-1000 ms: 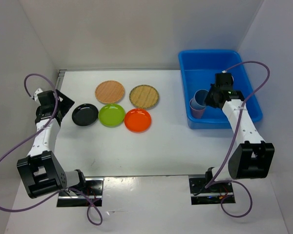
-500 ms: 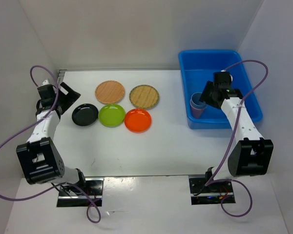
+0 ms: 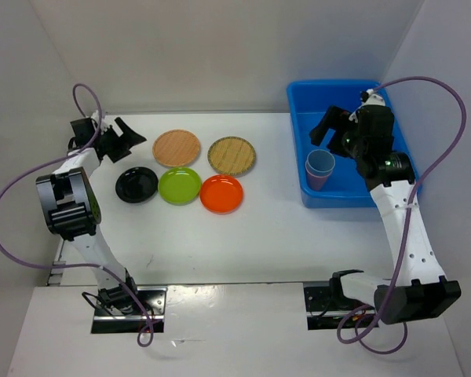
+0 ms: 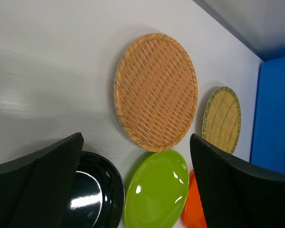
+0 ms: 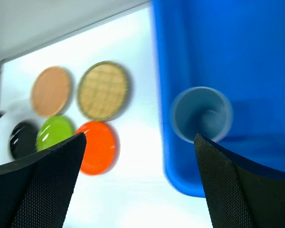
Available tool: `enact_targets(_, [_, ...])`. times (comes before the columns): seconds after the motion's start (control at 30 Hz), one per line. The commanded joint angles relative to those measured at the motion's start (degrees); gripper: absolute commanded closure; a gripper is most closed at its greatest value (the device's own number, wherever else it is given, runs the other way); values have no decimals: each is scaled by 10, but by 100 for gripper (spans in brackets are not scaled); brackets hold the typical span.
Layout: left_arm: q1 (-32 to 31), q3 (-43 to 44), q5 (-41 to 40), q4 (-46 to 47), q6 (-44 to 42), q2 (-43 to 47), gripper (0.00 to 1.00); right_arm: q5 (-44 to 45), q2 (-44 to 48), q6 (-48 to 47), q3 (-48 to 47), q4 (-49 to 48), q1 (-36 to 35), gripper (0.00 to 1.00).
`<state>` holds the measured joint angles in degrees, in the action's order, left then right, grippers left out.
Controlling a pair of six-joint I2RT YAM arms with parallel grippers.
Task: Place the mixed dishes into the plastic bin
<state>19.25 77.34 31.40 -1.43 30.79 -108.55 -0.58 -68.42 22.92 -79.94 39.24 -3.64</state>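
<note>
Ok so the black plate [image 4: 92,194], lime green plate [image 4: 156,190] and orange plate [image 3: 221,193] all look like smooth glossy plastic, with bright highlights on them. The tan plate [image 4: 156,91] and the paler tan plate [image 4: 222,121] are a rough, matt basket-weave, kinda wicker-looking. The plastic bin [image 3: 337,98] is smooth blue plastic with a mild sheen, and the blue cup [image 3: 321,162] looks smooth and fairly matt. The worktop [image 3: 220,243] is plain white, smooth, matt. The pads [image 4: 42,185] on the left hand [image 4: 135,140] are black with a fine mesh texture, not shiny at all.
</note>
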Motion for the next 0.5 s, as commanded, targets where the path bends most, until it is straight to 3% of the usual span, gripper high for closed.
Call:
enact_targets(0.0, [-11, 25, 64, 55, -11, -28, 1, -54, -7, -3, 7, -47, -39, 1])
enact_targets(0.17, [-33, 78, 64, 28, -45, -81, 1, -124, -1, -3, 29, -101, -50, 1])
enact_targets(0.47, [-51, 91, 39, 35, -39, -152, 1, -153, -32, -16, 29, -130, -67, 1])
